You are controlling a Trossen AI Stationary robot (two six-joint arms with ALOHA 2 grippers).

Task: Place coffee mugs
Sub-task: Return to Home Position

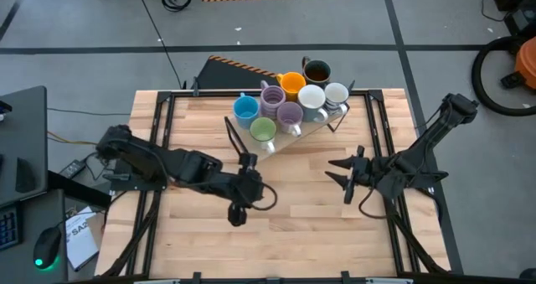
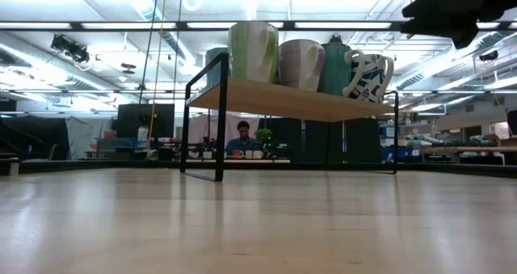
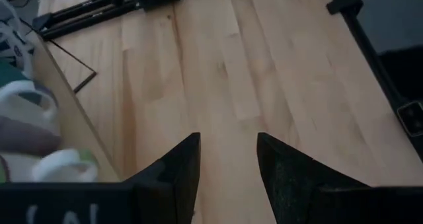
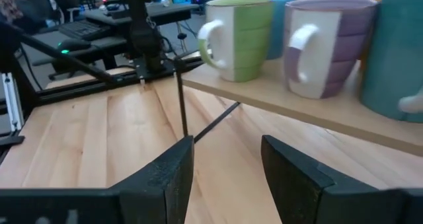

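The left gripper hangs over the table with its fingers apart and empty. All eight mugs stand close together on the shelf. The right gripper faces the shelf, fingers apart and empty too. The high view shows every mug; the low view hides some.

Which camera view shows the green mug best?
The right wrist view: the green mug stands close and side-on on the shelf, white handle and green bands plain. The high view shows only its open top; the low view, its side from below, farther off; the left wrist view, only blurred mug edges.
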